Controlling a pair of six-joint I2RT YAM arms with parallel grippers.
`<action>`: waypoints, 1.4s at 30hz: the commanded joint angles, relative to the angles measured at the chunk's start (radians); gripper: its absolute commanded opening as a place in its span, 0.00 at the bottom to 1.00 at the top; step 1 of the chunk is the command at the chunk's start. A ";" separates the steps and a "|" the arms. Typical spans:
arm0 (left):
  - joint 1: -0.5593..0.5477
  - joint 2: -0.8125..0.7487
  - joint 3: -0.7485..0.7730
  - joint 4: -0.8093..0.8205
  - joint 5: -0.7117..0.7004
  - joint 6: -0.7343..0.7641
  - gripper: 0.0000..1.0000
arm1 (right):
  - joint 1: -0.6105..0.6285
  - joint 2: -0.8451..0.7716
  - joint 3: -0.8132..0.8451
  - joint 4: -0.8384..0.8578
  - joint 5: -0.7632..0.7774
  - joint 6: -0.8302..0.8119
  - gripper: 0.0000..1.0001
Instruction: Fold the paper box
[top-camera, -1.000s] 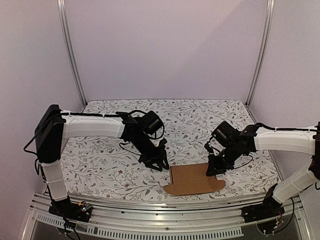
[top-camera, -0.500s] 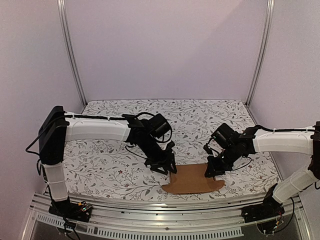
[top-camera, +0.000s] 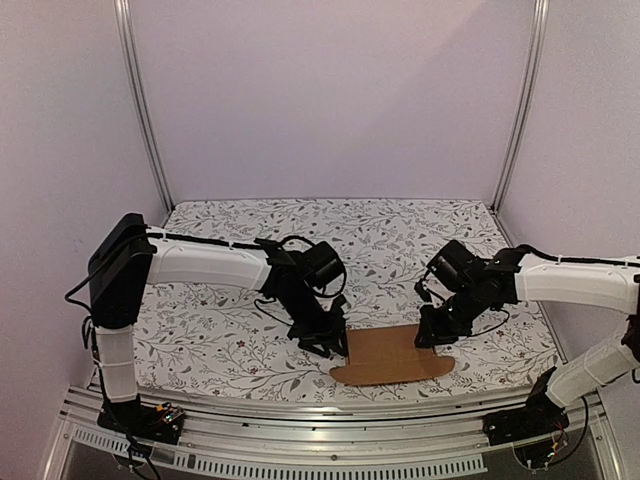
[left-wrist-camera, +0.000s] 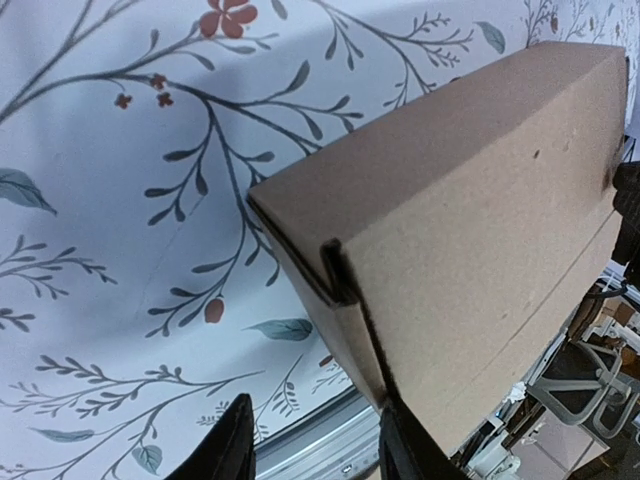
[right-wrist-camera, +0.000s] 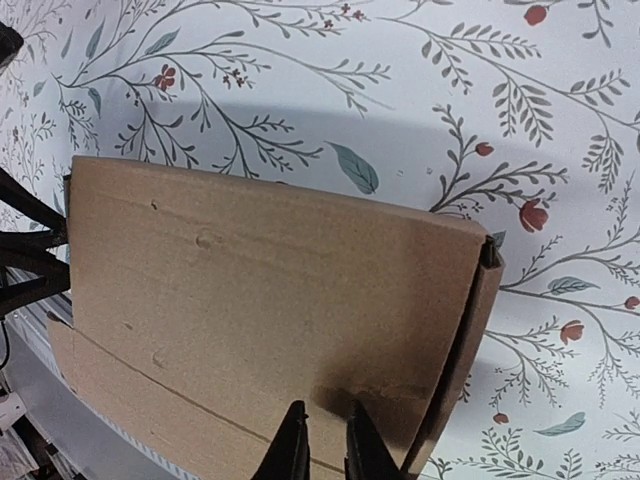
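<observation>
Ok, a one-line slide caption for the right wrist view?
Right end effector over a plain brown corrugated cardboard box lying on floral-printed tablecloth.

The left claw (top-camera: 328, 345) has come down to the paper box (top-camera: 392, 354) — its flaps still as they were.

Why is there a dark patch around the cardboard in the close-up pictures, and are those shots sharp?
Right wrist view: a soft grey shadow rings the paper box on the floral cloth; print stays sharp, fingers slightly blurred. Left wrist view: cardboard crisp, background beyond it blurred. Top view: even light, no glare.
</observation>
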 joint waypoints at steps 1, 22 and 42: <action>-0.010 0.025 0.003 -0.012 -0.039 0.018 0.42 | 0.003 -0.066 0.055 -0.076 0.079 0.006 0.17; 0.027 -0.222 -0.178 0.106 -0.171 -0.013 0.92 | -0.128 -0.112 -0.041 -0.007 0.017 -0.028 0.53; 0.088 -0.222 -0.328 0.402 -0.047 -0.134 1.00 | -0.157 -0.022 -0.230 0.316 -0.162 0.114 0.60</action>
